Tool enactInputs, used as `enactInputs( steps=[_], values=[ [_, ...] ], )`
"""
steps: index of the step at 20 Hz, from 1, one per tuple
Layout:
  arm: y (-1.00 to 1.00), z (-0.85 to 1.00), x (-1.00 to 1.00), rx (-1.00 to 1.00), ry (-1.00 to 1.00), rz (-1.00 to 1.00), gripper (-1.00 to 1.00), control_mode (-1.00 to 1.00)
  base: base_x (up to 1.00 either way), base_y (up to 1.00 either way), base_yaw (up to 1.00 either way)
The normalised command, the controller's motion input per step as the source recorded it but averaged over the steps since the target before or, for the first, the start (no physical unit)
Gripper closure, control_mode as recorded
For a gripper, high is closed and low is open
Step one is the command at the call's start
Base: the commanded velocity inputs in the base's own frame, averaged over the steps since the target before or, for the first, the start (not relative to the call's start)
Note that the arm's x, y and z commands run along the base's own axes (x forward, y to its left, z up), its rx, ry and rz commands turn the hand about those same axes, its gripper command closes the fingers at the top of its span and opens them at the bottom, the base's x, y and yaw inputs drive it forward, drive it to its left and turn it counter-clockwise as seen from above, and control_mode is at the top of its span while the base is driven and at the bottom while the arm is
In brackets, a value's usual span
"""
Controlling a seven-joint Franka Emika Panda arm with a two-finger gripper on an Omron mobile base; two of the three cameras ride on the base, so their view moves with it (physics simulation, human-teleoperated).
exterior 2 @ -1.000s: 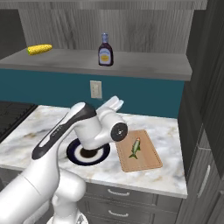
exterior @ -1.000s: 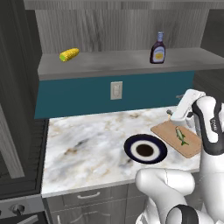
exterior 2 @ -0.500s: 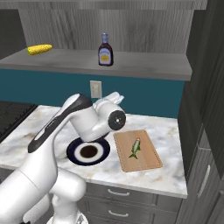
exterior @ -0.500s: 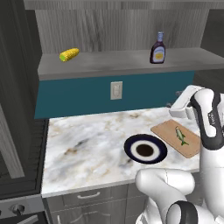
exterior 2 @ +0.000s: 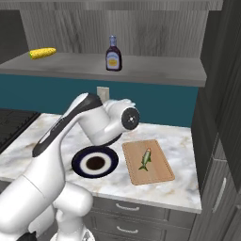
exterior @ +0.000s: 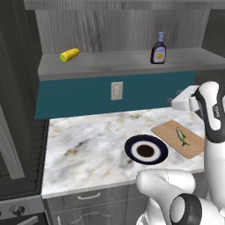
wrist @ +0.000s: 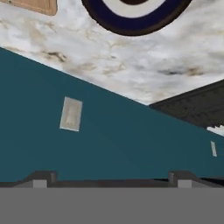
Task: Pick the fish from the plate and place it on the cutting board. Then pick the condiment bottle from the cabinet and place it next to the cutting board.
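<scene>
Fish (exterior: 182, 136), slender and greenish-silver, lies on the light-brown wooden cutting board (exterior: 169, 130) in the left base view, so bottle-fetching remains.

Right base view: dark brown condiment bottle (exterior 2: 112, 54) stands upright on the grey cabinet (exterior 2: 155, 73); round navy-rimmed plate (exterior 2: 79, 160) sits bare.

Hand view: gripper (wrist: 109, 177) spread wide and holding nothing, facing the teal wall strip (wrist: 131, 144), probably lifting toward the shelf.

The marble counter (exterior: 88, 145) carries the plate (exterior: 146, 150) and, just right of the plate, the board (exterior: 178, 138). Above the counter, the shelf (exterior: 114, 61) holds a corn cob (exterior: 69, 55) at its left and the bottle (exterior: 158, 48) toward its right.
</scene>
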Motion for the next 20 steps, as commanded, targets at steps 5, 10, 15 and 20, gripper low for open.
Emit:
enactInputs(
  steps=[5, 10, 15, 20],
  values=[
    [0.00, 0.18, 0.00, 0.22, 0.05, 0.00, -1.00, -1.00, 0.00, 0.00, 0.00],
    [0.00, 0.26, 0.00, 0.19, -0.01, -0.01, -1.00, -1.00, 0.00, 0.00, 0.00],
    [0.00, 0.21, -0.07, 0.09, -0.07, -0.03, -1.00, -1.00, 0.00, 0.00, 0.00],
    [0.01, 0.17, -0.20, 0.00, -0.07, -0.04, -1.00, -1.00, 0.00, 0.00, 0.00]
  ],
)
